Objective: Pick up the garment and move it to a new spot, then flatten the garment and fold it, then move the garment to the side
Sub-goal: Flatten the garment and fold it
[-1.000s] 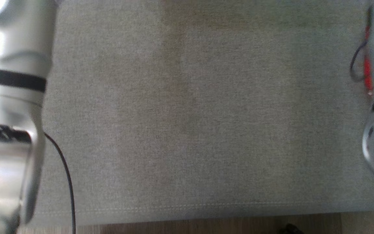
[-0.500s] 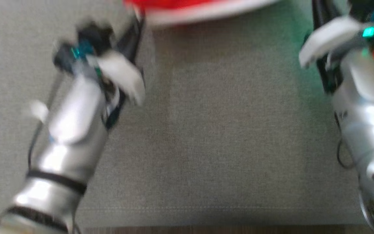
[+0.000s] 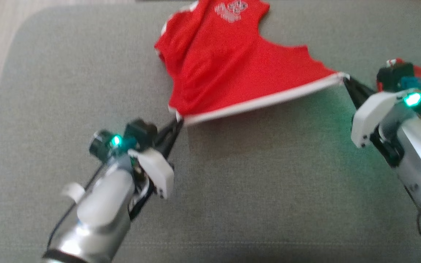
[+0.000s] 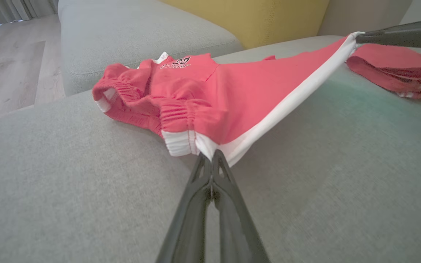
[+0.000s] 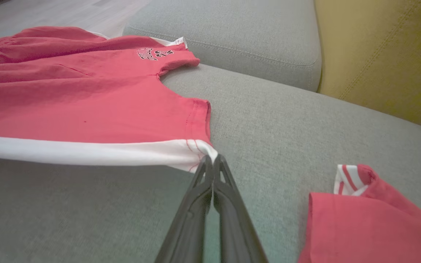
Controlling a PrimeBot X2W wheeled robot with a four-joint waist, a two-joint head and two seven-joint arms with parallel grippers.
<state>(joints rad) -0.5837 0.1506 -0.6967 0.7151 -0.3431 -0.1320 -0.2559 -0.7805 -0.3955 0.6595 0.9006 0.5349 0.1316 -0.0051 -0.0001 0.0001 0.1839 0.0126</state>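
garment: red shorts-like piece [image 3: 225, 69] with white hem band [image 3: 261, 100] and printed logo, lying on grey sofa seat [image 3: 269, 190], toward its far side in head view
garment shape: hem band pulled into a taut straight line between the two grippers; rest bunched, elastic gathers on the left-gripper side
garment contact: far part rests on the seat; the stretched hem is lifted off it
left gripper [image 4: 211, 160]: fingers pressed together, pinching one hem corner by the ribbed white cuff
right gripper [image 5: 213, 162]: fingers pressed together, pinching the opposite hem corner, white band caught in the tips
gripper spacing: well apart, one at each end of the hem, left one nearer the robot
wrist lights: green glow [image 3: 413, 98] on right wrist, same on left
other cloth: second red piece with white trim [image 5: 364, 226] folded on the seat just beside the right gripper, not touching the held garment
surroundings: yellow cushion [image 5: 378, 54] behind the seat, wood floor [image 4: 9, 69] past the sofa end
vs half a second ago: head camera has tilted, so the whole picture shifted; then only a red strip with a white edge at the top, arms blurred; now most of the garment and both pinches sharp
vs one second ago: bare seat and pale forearms at the frame edges
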